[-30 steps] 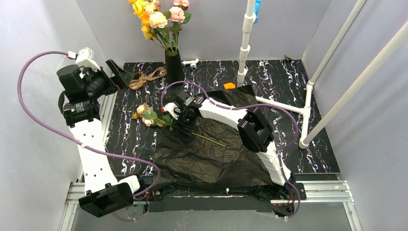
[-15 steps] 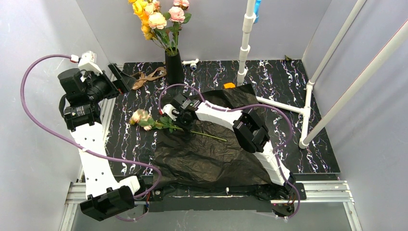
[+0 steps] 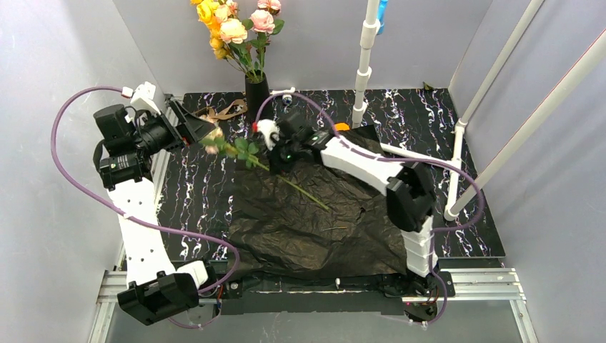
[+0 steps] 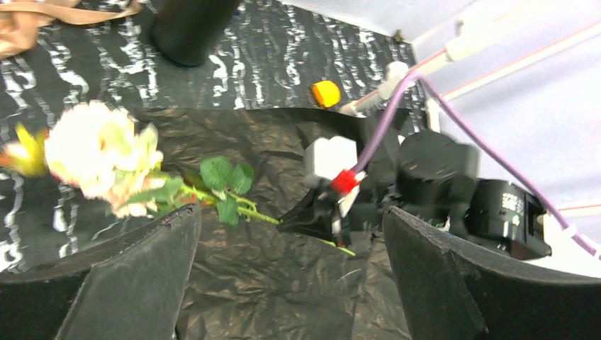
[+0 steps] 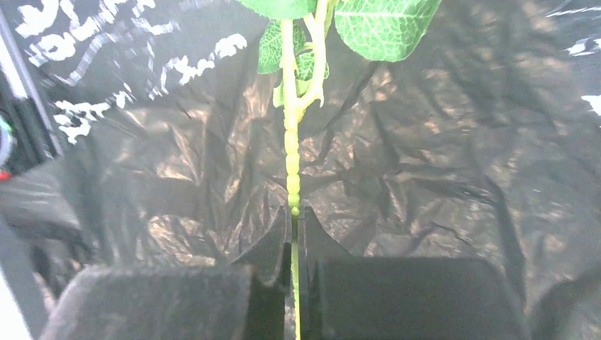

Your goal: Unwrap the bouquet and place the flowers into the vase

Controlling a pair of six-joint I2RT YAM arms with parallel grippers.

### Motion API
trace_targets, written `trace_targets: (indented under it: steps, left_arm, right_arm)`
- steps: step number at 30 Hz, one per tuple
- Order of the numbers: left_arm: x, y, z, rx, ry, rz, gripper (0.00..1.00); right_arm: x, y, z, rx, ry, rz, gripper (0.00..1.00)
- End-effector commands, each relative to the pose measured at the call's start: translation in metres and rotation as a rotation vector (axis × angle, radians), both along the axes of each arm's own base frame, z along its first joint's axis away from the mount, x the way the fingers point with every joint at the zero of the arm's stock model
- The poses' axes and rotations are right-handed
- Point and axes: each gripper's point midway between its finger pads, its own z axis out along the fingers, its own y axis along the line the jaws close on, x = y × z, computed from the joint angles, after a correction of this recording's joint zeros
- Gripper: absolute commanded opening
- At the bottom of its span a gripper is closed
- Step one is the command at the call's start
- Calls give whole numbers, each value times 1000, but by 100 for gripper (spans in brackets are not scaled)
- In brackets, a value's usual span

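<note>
Right gripper (image 5: 295, 230) has clamped pink rose's thin green stem (image 5: 291, 142), lifting it off crinkled black paper (image 3: 307, 236), vase-ready; left gripper (image 4: 290, 216) spread wide.

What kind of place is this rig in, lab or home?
Probably a robot lab test cell: plain grey panel walls, a white plastic pipe frame, and two white robot arms on an aluminium rail.

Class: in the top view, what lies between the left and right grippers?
The flower's bloom and leaves, in top view; right gripper pinches its stem, left gripper open.
</note>
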Motion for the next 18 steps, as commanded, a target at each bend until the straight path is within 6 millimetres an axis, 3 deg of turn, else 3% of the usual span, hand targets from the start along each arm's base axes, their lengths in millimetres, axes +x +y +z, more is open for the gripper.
trace_targets:
  steps: [1,5,10,18]
  left_arm:
    - [-19,-28,19,-109,-69,-146,100]
    - [-17,-36,22,-162,-81,-198,97]
    - [2,-40,19,-149,-65,-198,89]
    - [35,-54,13,-115,-26,-187,73]
  right_arm:
    - [16,9,98,367,-9,-62,1]
    - [12,7,132,490,11,-53,1]
    - [3,10,164,623,19,-20,1]
    - [-11,13,194,718,71,11,1]
